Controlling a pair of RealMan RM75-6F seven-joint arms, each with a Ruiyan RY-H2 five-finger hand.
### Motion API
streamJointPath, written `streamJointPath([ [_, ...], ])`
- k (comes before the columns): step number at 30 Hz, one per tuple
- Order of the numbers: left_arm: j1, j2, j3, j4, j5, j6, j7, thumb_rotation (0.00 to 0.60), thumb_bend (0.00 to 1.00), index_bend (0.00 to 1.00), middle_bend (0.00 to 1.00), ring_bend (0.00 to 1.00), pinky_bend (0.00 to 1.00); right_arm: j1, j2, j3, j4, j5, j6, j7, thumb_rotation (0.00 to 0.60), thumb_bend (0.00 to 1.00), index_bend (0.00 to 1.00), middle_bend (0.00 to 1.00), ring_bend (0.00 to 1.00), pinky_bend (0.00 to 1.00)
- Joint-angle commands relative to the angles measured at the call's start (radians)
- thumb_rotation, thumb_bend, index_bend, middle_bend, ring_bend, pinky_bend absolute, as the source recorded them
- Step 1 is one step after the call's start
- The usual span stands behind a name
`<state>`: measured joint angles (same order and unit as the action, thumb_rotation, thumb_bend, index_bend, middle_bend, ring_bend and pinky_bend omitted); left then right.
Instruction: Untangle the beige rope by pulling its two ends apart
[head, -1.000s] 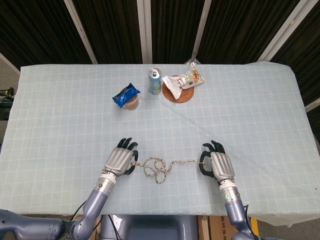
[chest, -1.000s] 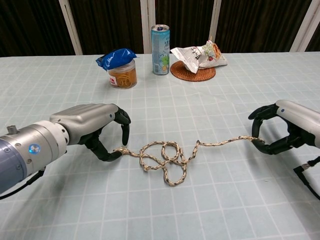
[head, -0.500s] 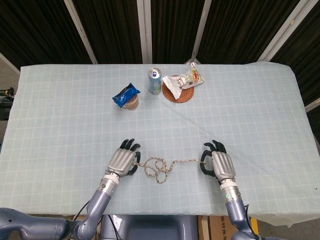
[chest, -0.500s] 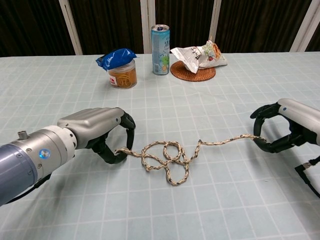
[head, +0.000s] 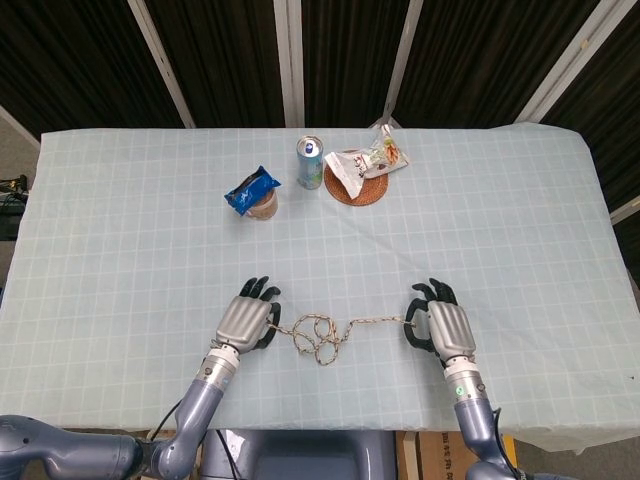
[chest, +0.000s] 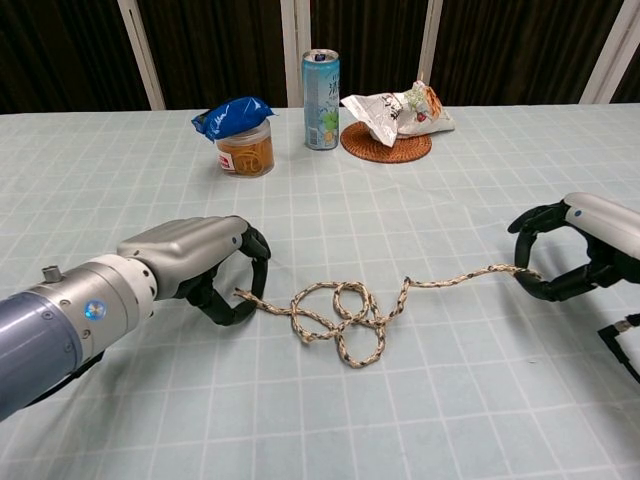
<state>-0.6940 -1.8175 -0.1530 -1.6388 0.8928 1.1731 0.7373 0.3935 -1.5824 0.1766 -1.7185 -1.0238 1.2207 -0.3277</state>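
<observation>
The beige rope (chest: 345, 315) lies on the near middle of the checked tablecloth (chest: 420, 200), its knot of loose loops bunched closer to the left side, with a straighter run leading off to the right. The left hand (chest: 205, 265) curls its dark fingers (chest: 258, 270) over the rope's left end and appears to pinch it against the thumb. The right hand (chest: 575, 250) does the same at the far right end, fingers hooked round and closed on the tip. In the head view, both hands sit low on the cloth, the left hand (head: 245, 318) just beside the loops and the right hand (head: 440, 325) well apart from them.

The step in hand looks like the pull itself, barely begun, since the loops are slack. To do it well, both pinches need to stay firm, because a thin rope end can slide out easily. The pull should run level and outward along the table's near edge, evenly on both sides, so the loops slip open rather than cinch into a knot. The soda can (chest: 320, 85), the jar (chest: 245, 150) and the snack bag (chest: 395, 112) on its woven coaster stand far back, well apart from the pull line.
</observation>
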Motion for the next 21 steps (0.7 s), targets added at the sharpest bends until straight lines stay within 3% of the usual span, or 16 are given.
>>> streamJointPath([
  [1,0.000,0.005,-0.001,-0.005,0.001,0.004,-0.001,0.600,0.53,0.58,0.19,0.00,0.00,-0.001,0.003,-0.001,-0.002,-0.002,0.000,0.004,0.600,0.48,0.67,0.22,0.00,0.00],
  [11,0.006,0.053,-0.009,-0.033,0.010,0.020,-0.012,0.600,0.54,0.60,0.21,0.00,0.00,-0.006,0.034,0.007,-0.026,-0.010,0.011,0.014,0.600,0.48,0.67,0.22,0.00,0.00],
  [21,0.043,0.197,-0.042,-0.148,0.017,0.056,-0.070,0.600,0.54,0.60,0.21,0.00,0.00,-0.025,0.126,0.019,-0.061,-0.018,0.023,0.042,0.600,0.48,0.67,0.22,0.00,0.00],
])
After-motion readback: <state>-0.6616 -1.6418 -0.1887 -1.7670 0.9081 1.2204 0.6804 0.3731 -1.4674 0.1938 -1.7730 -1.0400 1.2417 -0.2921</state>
